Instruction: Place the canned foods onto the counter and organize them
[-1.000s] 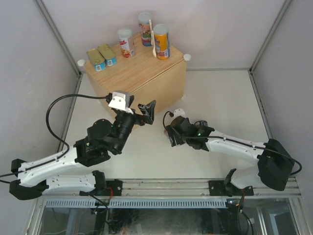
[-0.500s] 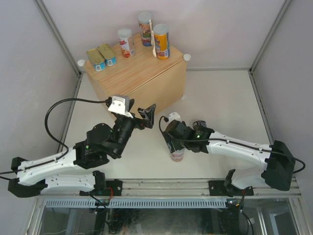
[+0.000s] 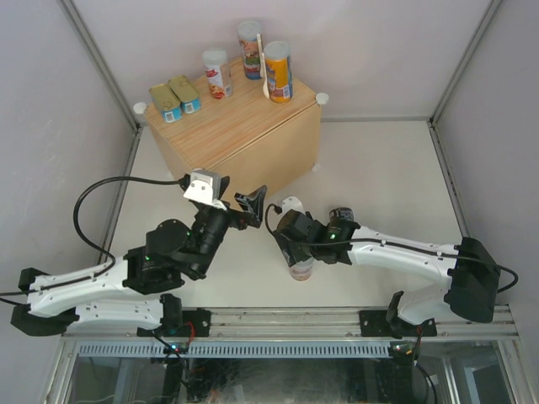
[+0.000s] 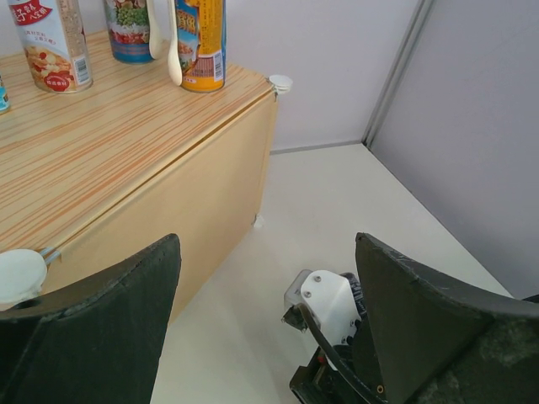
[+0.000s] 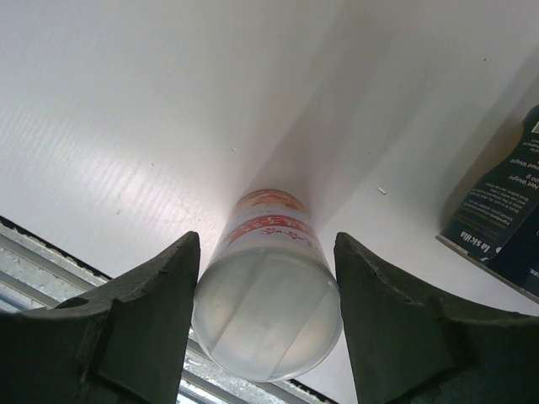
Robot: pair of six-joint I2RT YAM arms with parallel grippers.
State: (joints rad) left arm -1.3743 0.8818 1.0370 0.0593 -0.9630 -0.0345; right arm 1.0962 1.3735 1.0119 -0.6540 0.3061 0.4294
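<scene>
Right wrist view: my right fingers (image 5: 135, 320) pinch a red-white can (image 5: 268, 311) standing off the counter (image 3: 227, 126), in front of its near edge. My left fingers (image 4: 101, 320) are spread apart. Five cans (image 3: 217, 71) stand along its far edges

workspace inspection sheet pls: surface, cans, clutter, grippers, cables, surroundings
surface: white table, no spills seen
job's things: counter holds two flat tins, far red-white can, blue can, orange can; near red-white can and dark can on table
clutter: white spoon against orange can
grippers: left gripper open, empty; right gripper jaws hugging near red-white can
cables: black cable loops over table's left side
surroundings: white walls, metal frame
</scene>
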